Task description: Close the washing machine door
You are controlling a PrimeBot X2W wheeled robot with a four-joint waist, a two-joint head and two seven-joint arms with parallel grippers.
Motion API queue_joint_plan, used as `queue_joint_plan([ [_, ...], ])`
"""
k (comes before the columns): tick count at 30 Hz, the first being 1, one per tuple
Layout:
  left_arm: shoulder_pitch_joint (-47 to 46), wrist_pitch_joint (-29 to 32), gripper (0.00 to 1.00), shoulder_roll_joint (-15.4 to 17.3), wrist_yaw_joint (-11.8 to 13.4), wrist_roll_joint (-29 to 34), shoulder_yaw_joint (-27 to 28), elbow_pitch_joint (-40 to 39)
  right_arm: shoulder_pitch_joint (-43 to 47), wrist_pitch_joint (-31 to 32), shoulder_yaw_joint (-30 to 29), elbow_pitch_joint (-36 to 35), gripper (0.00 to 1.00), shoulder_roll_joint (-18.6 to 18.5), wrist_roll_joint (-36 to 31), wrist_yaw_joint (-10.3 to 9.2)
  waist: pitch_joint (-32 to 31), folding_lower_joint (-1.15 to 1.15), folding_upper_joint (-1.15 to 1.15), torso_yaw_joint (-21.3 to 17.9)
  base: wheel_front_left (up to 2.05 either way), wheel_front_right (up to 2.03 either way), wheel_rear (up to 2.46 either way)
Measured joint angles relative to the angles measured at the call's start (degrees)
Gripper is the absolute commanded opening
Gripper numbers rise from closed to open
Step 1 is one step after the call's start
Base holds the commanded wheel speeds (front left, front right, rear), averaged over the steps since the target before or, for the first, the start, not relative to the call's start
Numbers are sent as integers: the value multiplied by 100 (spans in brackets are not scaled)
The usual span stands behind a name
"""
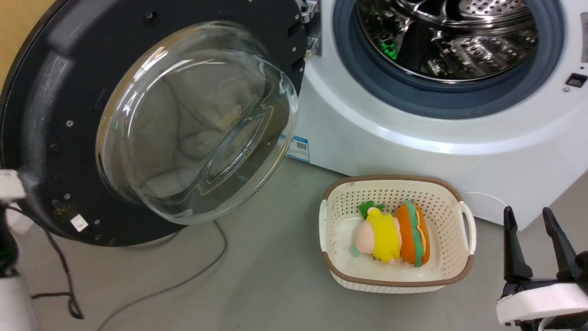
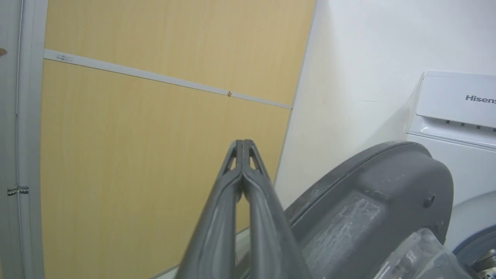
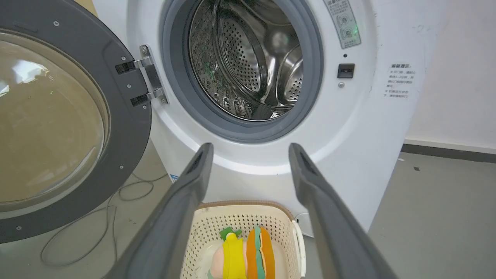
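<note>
The washing machine door (image 1: 50, 115) stands swung wide open at the left, its black ring around a bulging clear glass bowl (image 1: 193, 124); the right wrist view shows the door (image 3: 128, 128) hinged on the machine's left. The white washing machine (image 1: 413, 138) shows its steel drum (image 1: 450, 32) and grey gasket. My left gripper (image 2: 242, 144) is shut and empty, just behind the door's outer edge (image 2: 368, 193), pointing at a wooden wall. My right gripper (image 1: 528, 216) is open at the lower right, apart from the door, with its fingers (image 3: 186, 193) to the right of the basket.
A cream perforated basket (image 1: 455, 276) with a brown rim sits on the grey floor before the machine, holding soft toys (image 1: 392, 234). Grey cables (image 1: 193, 276) trail across the floor under the door. A wooden panel wall (image 2: 135, 135) lies behind the door.
</note>
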Motion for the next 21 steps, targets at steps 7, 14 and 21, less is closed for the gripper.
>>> queue_joint_plan([
  [7,-697,786,0,432,-38,-635,65,1195,-18,-81,-102,41,100,1,48,0,123,0,0,185,0,0,0],
  [14,-1363,2181,0,711,-86,-1492,105,2191,-30,-160,-233,57,100,4,99,0,223,0,0,338,0,0,0],
  [21,-1644,3420,0,973,-130,-2360,51,2583,-71,-253,-305,93,100,5,140,0,321,0,0,419,0,0,0],
])
